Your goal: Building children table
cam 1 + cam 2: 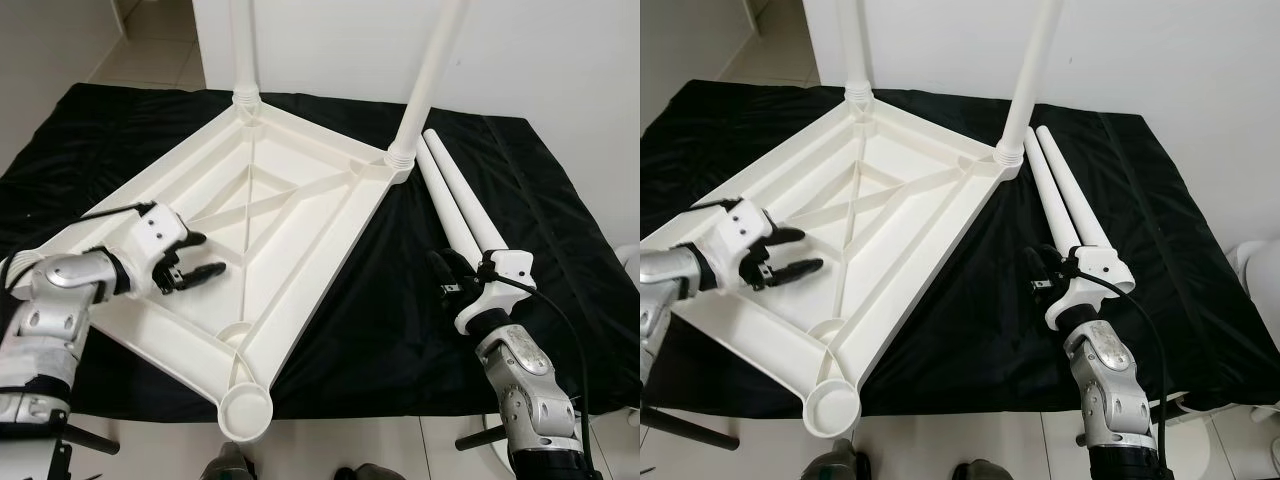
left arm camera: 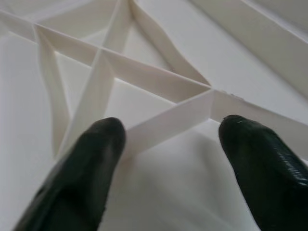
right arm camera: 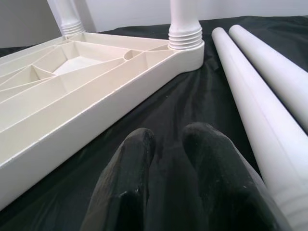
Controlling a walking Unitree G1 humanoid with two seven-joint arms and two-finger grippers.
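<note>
Left wrist view alone reveals left gripper (image 2: pixel 168 159) jaws apart over tabletop (image 1: pixel 300 230) ribs; right gripper (image 3: pixel 166 144) nearly closed, empty, beside loose legs (image 1: pixel 460 205).

Both arms were silver metal with rounded, jointed segments. Each ended in a white wrist block carrying a pincer of two long, glossy black fingers: left pincer (image 1: pixel 195 256), right pincer (image 1: pixel 447 270). A black cable ran along the right forearm (image 1: pixel 530 385).

Upturned tabletop (image 1: pixel 910 215), two loose legs (image 1: pixel 1065 195) beside
</note>
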